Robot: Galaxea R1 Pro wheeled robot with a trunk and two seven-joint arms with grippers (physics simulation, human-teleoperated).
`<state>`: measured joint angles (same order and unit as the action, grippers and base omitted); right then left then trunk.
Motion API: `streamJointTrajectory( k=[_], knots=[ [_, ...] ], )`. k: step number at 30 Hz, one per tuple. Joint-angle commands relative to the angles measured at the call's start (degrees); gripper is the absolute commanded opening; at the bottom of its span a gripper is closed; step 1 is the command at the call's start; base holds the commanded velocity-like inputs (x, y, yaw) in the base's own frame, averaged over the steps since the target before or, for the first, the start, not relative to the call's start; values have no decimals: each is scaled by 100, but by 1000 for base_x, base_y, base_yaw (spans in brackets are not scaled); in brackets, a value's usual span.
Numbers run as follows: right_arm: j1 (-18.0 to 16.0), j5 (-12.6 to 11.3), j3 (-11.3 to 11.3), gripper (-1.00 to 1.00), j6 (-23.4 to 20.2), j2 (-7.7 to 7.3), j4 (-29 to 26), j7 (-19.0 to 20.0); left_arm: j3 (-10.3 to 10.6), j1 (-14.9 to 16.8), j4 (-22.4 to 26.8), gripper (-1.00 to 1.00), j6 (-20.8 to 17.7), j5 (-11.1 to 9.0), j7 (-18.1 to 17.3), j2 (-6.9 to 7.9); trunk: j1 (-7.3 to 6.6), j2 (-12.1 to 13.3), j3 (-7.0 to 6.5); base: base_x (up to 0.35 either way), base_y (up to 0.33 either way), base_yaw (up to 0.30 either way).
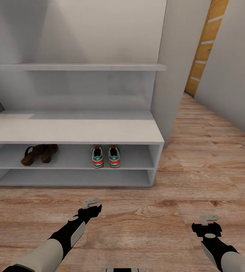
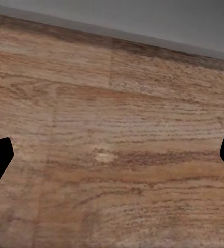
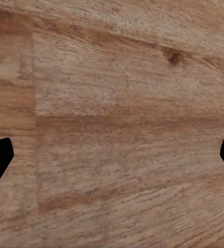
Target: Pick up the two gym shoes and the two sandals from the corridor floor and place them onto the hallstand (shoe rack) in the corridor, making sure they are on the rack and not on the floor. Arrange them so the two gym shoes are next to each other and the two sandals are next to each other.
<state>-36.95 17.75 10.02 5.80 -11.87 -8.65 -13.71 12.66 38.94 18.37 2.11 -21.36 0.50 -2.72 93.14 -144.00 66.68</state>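
Both sneakers [image 1: 105,156] sit side by side on the rack's [image 1: 73,130] upper shelf, the sandals [image 1: 38,154] paired well to their left there. Left gripper [image 1: 91,204] and right gripper [image 1: 208,221] hang spread, empty, above the floor [image 1: 145,223] before the rack. The shoes look light and stiff-soled, best pinched at heel or sidewall.

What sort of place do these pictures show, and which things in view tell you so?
Most likely a home corridor or entrance hall: a white shoe rack holding gym shoes and sandals, a wood-plank floor, and a passage narrowing towards a wooden door.

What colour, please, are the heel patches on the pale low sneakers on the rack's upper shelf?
Teal-green, on the gym shoes; the head view shows them best.
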Motion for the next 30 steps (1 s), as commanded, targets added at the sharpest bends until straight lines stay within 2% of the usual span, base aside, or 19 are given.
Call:
streamJointTrajectory(
  k=[1, 30],
  knots=[
    [-1, 0, 0, 100, 0, 0, -1, 0, 0, 0, 0, 100, 0, 0, -1, 0, 0, 0, 0, 0, 0, 0],
    [0, 0, 0, 100, 0, 0, 3, 0, 0, 0, 0, 100, 0, 0, 3, 0, 0, 0, 0, -2, 0, 0]
  ],
)
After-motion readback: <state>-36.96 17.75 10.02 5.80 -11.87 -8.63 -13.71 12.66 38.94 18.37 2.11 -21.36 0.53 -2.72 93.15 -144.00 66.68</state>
